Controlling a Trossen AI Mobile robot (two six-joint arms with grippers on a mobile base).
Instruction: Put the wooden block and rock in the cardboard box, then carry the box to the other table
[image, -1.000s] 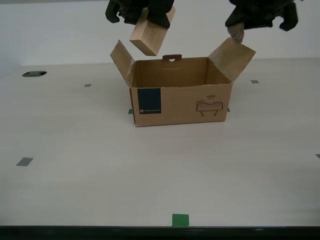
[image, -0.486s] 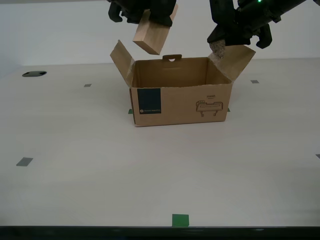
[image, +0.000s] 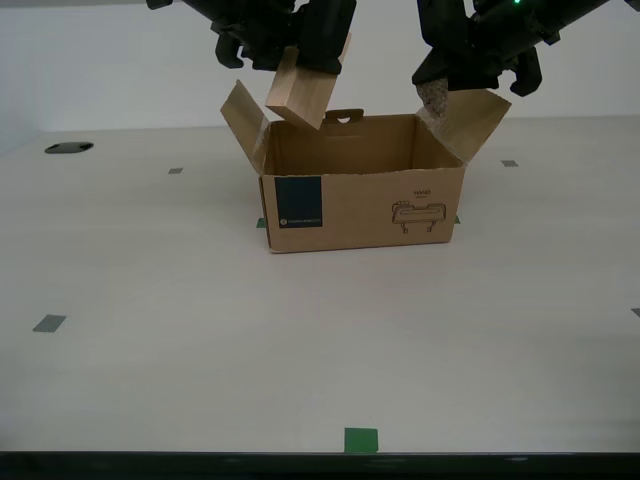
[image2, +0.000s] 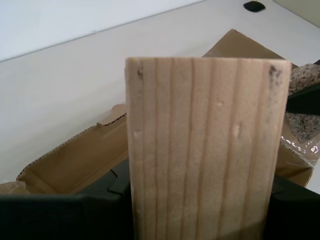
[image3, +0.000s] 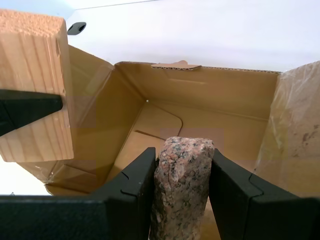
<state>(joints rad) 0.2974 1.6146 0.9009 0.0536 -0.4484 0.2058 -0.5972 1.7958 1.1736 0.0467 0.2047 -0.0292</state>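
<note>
The cardboard box (image: 360, 205) stands open on the beige table, flaps spread. In the exterior view my second gripper (image: 300, 50) is shut on the wooden block (image: 303, 90), which hangs tilted just above the box's rim on that view's left. The block (image2: 205, 150) fills the second wrist view, with the box (image2: 75, 160) beneath it. My first gripper (image: 440, 85) is shut on the rock (image: 434, 97) above the box's flap on the exterior view's right. The first wrist view shows the rock (image3: 181, 185) clamped between black fingers over the box's open inside (image3: 200, 105), with the block (image3: 32, 85) beside it.
The smooth beige table (image: 200, 330) carries small grey tape squares (image: 48, 323) and a green tape mark (image: 361, 439) near its front edge. A dark round hole (image: 68, 148) lies at the exterior view's far left. A pale wall stands behind the table.
My first gripper carried the rock down and toward the exterior view's left, to above the box's flap. My second gripper lowered the wooden block closer to the box's rim.
</note>
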